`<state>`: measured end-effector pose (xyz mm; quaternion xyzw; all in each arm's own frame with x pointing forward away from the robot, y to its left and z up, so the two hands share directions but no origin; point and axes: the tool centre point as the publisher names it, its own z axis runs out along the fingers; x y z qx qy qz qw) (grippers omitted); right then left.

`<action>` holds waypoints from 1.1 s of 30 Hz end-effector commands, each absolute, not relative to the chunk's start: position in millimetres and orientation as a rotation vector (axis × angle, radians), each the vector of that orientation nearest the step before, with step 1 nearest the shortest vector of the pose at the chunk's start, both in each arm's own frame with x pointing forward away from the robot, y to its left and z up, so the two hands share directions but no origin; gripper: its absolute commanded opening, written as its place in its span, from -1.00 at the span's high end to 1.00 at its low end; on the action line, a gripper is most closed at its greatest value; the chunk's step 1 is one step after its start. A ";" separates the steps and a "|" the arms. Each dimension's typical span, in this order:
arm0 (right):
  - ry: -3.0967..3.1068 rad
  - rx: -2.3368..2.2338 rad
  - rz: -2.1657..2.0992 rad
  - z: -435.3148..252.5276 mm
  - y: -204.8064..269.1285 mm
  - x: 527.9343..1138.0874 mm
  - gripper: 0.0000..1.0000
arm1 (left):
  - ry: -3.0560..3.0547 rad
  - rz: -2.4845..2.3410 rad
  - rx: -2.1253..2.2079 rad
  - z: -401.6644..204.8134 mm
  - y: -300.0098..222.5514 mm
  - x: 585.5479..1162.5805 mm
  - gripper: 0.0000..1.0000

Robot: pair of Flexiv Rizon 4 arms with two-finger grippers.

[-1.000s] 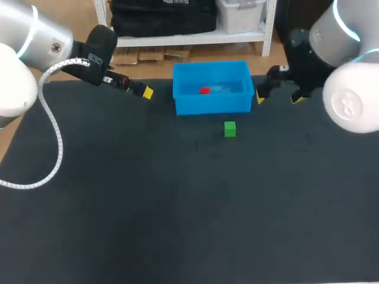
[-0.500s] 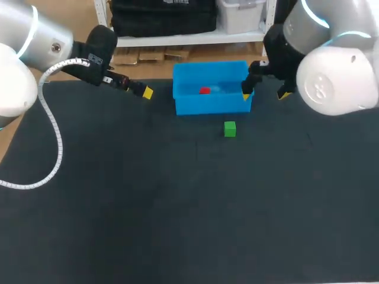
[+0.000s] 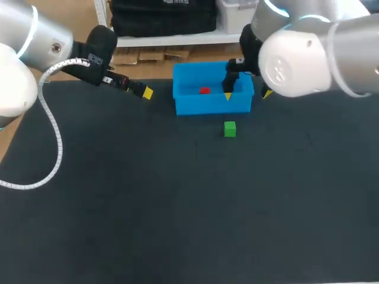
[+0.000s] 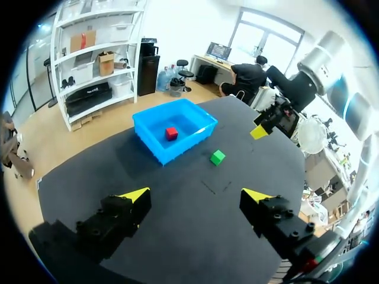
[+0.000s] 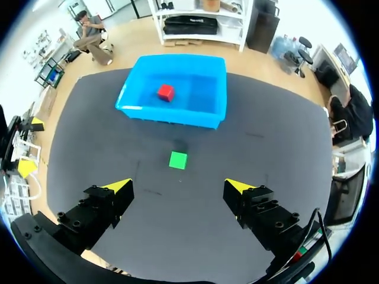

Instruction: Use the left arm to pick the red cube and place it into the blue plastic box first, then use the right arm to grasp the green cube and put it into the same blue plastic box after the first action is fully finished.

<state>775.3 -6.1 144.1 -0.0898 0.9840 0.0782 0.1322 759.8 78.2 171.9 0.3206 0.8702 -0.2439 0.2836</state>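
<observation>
Fingers of the right gripper [image 5: 179,186] stand wide apart and empty, the green cube [image 5: 177,160] lying just ahead of the gap, near the blue plastic box [image 5: 169,115] that holds the red cube [image 5: 166,92]. Best to lower straight down, cube centred, tips square to its faces and clear of the box wall, before closing. Left gripper [image 4: 196,194] hangs open-fingered and empty, well aside.

You have the table [image 3: 177,225] to look at here. Its top is dark and matte from the near edge to the far one, and from left to right. Around its middle you can make out a few faint dark marks [image 4: 205,186]. They are too small to tell what they are.
</observation>
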 end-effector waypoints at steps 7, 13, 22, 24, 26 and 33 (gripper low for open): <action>2.939 -0.212 0.186 136.5 15.1 793.0 -1.00 | 2.323 -0.656 0.858 171.0 79.1 759.1 -1.00; 2.964 -0.175 0.176 130.8 18.5 796.8 -1.00 | 2.323 -0.656 0.858 171.0 79.1 759.1 -1.00; 2.995 -0.141 0.168 121.1 19.5 799.1 -1.00 | 2.323 -0.656 0.858 171.0 79.1 759.1 -1.00; 2.998 -0.138 0.168 118.0 19.3 800.0 -1.00 | 2.323 -0.656 0.858 171.0 79.1 759.1 -1.00; 3.001 -0.136 0.171 114.0 19.3 800.8 -1.00 | 2.323 -0.656 0.858 171.0 79.1 759.1 -1.00; 3.013 -0.149 0.155 101.8 18.8 800.5 -1.00 | 2.323 -0.656 0.858 171.0 79.1 759.1 -1.00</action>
